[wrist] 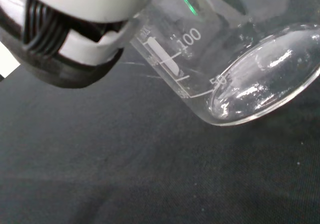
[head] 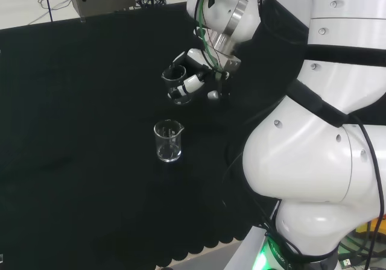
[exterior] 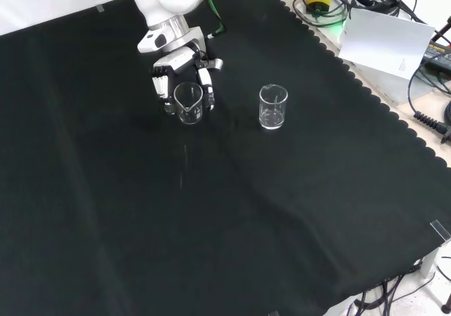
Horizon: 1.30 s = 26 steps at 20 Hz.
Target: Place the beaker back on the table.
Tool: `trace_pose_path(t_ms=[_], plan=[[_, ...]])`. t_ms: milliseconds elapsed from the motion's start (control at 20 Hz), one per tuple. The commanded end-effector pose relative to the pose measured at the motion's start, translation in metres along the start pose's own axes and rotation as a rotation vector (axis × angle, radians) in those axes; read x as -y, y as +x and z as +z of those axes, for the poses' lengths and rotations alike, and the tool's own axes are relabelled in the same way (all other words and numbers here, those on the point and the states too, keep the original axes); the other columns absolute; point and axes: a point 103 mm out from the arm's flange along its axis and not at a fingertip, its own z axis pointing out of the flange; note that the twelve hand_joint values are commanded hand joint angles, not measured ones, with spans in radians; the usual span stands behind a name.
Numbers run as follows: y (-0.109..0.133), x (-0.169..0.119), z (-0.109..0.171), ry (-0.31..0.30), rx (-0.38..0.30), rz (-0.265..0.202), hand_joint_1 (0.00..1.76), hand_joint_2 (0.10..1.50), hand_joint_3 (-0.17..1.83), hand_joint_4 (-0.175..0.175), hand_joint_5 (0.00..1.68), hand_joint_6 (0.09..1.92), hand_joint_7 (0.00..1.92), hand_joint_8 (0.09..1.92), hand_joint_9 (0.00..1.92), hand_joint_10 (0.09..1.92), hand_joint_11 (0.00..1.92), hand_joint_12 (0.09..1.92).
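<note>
**Beaker in the hand, just above the cloth**

In the front view the hand comes down from the top left, its fingers curled round a clear beaker with the spout turned toward the camera. Well apart to its right a second beaker stands upright on the black worktop, free of the hand.

The held beaker looks like thin, clear glass: light, stiff, smooth enough to slip, and likely to crack if it meets the worktop hard or on its edge. The wall is the sensible place to hold it, as the fingers do now, well below the rim and off the spout.

The wrist view shows its base tilted and lifted off the cloth, with dark fabric under it; it appears empty. In the head view the hand reaches out from the white wrist link, palm turned toward the beaker's side and fingers wrapped from behind. My judgement is that the beaker needs levelling before its base touches down, then a slow opening of the fingers.
</note>
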Motion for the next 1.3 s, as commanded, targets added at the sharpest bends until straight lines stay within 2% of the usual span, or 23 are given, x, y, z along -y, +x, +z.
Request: trace_pose_path(t_ms=[50, 650, 1100, 1200, 1300], plan=[[-0.011, -0.002, 0.005, -0.016, -0.028, 0.017, 1.30, 0.69, 0.64, -0.175, 1.19, 0.79, 1.24, 0.76, 1.69, 0.09, 1.32, 0.71], [-0.023, -0.007, 0.016, -0.029, -0.061, 0.035, 1.30, 0.73, 0.58, -0.175, 1.18, 0.78, 1.23, 0.76, 1.65, 0.09, 1.31, 0.72], [-0.024, -0.015, 0.022, -0.010, -0.044, 0.040, 1.30, 0.76, 0.52, -0.175, 1.17, 0.77, 1.22, 0.75, 1.63, 0.09, 1.32, 0.73], [-0.024, -0.014, 0.022, -0.009, -0.040, 0.032, 1.29, 0.68, 0.64, -0.067, 1.18, 0.79, 1.31, 0.67, 1.63, 0.09, 1.32, 0.73], [-0.024, -0.013, 0.022, -0.006, -0.038, 0.021, 1.28, 0.69, 0.63, 0.001, 1.16, 0.81, 1.30, 0.67, 1.58, 0.09, 1.31, 0.74]])
